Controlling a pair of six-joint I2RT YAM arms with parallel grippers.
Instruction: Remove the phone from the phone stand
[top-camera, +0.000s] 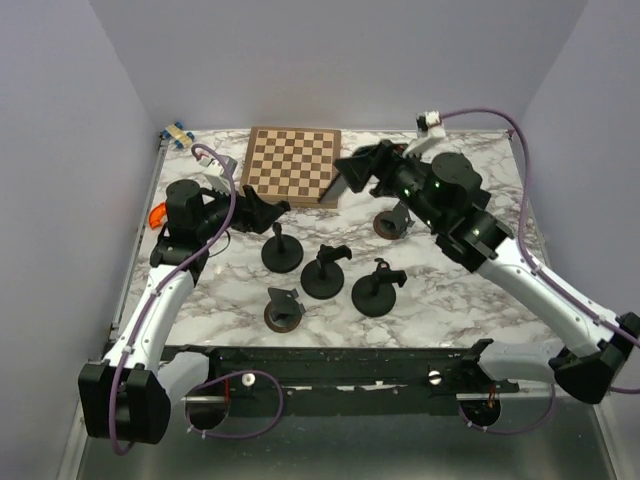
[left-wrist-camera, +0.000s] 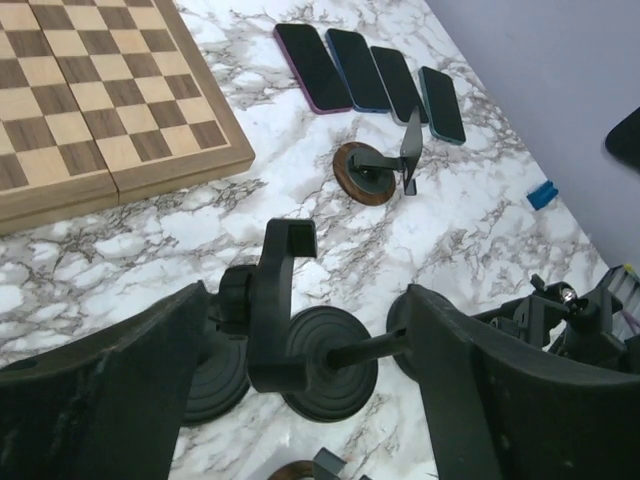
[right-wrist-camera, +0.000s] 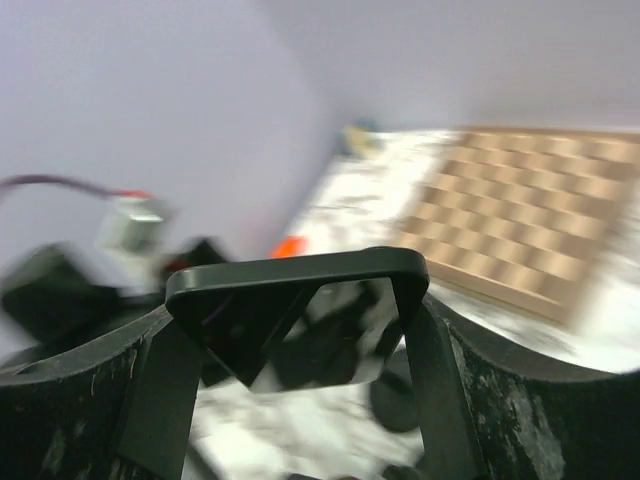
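Now aloft: the phone (right-wrist-camera: 300, 310) is clamped in the right gripper (top-camera: 362, 168).
Glossy, black and slim, it is gripped by its edges, held above the desk (top-camera: 450, 300) between the chessboard (top-camera: 292, 163) and the brown-based phone stand (top-camera: 392, 220). The left gripper (top-camera: 262, 212) hangs spread wide around the head of the leftmost of the black stands (left-wrist-camera: 300, 350), touching none.

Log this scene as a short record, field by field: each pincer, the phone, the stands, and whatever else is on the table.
left pincer: open, empty, around the head of the left black stand
right pincer: shut on the phone
phone: held in the air, off every stand
phone stands: five on the table, three with black bases, two with brown, none holding a phone
spare phones: four lying flat in a row
chessboard: far centre, no pieces on it
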